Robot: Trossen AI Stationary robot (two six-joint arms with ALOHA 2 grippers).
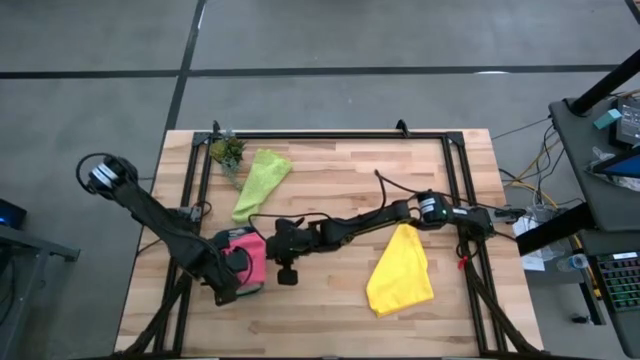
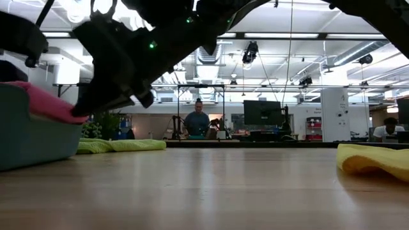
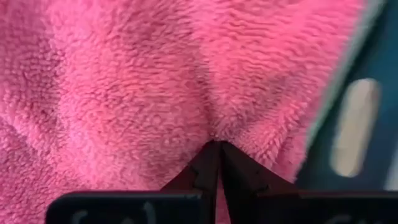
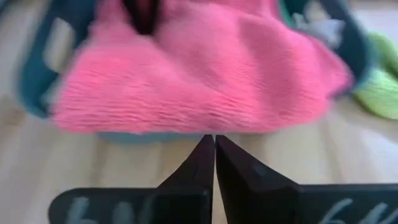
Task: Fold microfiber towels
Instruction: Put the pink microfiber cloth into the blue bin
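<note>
Pink towel lies in the teal tray; your left pincer is pressed into it, fingers together; your right pincer waits closed beside the tray. Lime and yellow towels lie unfolded on the bench

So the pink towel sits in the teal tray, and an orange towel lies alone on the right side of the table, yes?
Nearly. The pink towel does sit in the teal tray, but the towel alone on the table's right side is a yellow towel, not orange, as the high view shows.
</note>
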